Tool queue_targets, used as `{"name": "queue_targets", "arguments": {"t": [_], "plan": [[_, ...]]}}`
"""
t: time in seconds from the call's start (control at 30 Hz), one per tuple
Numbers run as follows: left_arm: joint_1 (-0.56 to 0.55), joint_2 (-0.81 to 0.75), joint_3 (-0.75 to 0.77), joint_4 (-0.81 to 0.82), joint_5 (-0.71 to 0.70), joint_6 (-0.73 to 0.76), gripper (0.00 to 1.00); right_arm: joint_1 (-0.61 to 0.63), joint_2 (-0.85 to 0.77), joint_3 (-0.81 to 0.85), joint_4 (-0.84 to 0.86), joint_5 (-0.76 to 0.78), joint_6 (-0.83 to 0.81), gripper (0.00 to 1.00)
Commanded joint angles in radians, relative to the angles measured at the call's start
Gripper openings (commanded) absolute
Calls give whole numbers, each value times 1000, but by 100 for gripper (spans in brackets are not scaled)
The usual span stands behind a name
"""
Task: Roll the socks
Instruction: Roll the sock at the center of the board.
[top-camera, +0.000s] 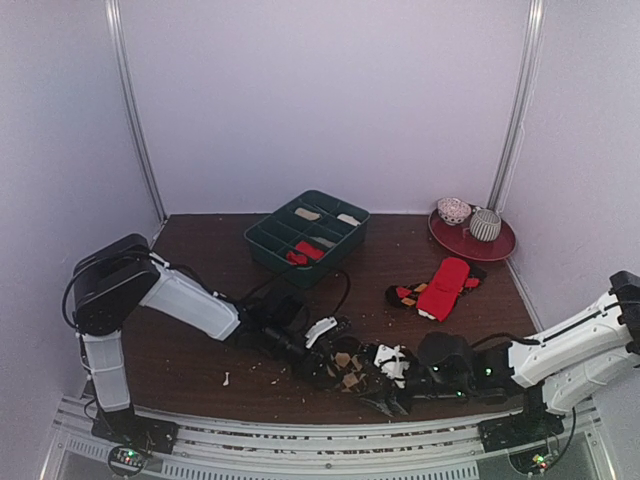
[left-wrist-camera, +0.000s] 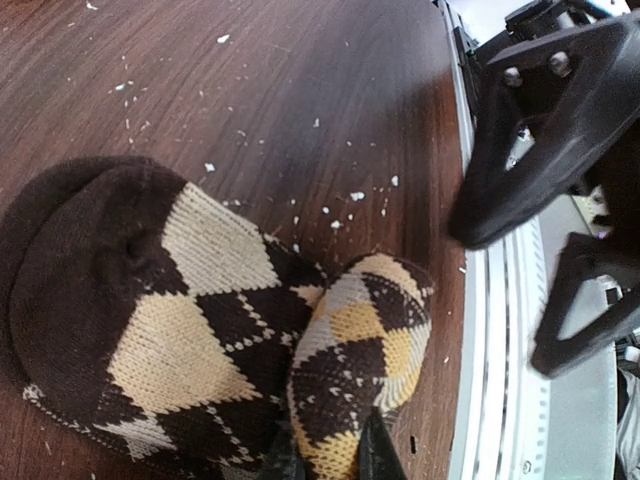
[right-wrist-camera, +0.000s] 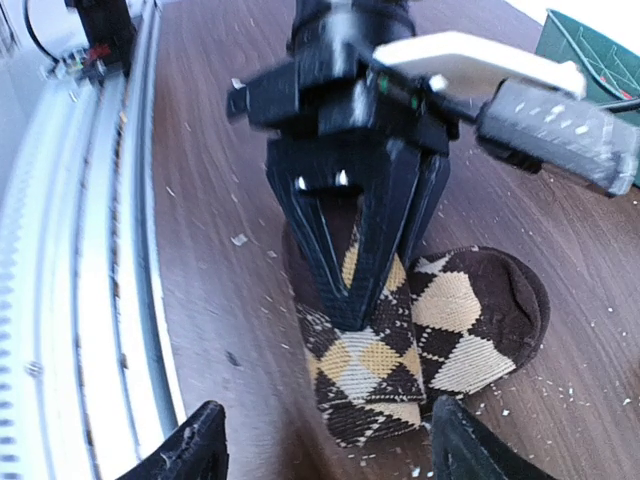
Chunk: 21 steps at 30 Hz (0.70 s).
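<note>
Argyle socks (right-wrist-camera: 445, 330) by table (right-wrist-camera: 220, 150) front edge (rail (right-wrist-camera: 90, 250) just beside), left pincer (right-wrist-camera: 378, 300) clenched on them, right pincer (right-wrist-camera: 330, 445) released

- The top camera hangs above and behind the arms (top-camera: 190, 300) and faces the back wall (top-camera: 320, 100). From far off it takes in the whole table (top-camera: 210, 250).
- The left wrist camera sits low and very near the argyle socks (left-wrist-camera: 200, 340). It looks across the wood toward the near rail (left-wrist-camera: 500, 400) and the right gripper (left-wrist-camera: 505, 300).
- The right wrist camera is equally near and looks the opposite way at the left gripper (right-wrist-camera: 365, 300), with the rail on its left.
- All three views share the argyle socks. The two wrist views face each other across them.
</note>
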Motion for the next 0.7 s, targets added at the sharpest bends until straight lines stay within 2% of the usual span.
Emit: {"name": "queue_targets", "arguments": {"t": [0.0, 0.17, 0.43, 0.6, 0.67], "plan": [[6, 82, -25, -240, -87, -7, 0, 19, 103, 58, 8, 130, -121, 71], [6, 81, -24, -246, -81, 1, 0, 19, 179, 94, 16, 117, -158, 70], [6, 93, -27, -251, -66, 19, 0, 19, 253, 105, 53, 109, -153, 63], [7, 103, -16, -268, -79, 27, 0, 14, 318, 147, 29, 80, -118, 40], [7, 102, -15, -268, -93, 27, 0, 3, 338, 166, -10, 63, -74, 33]]}}
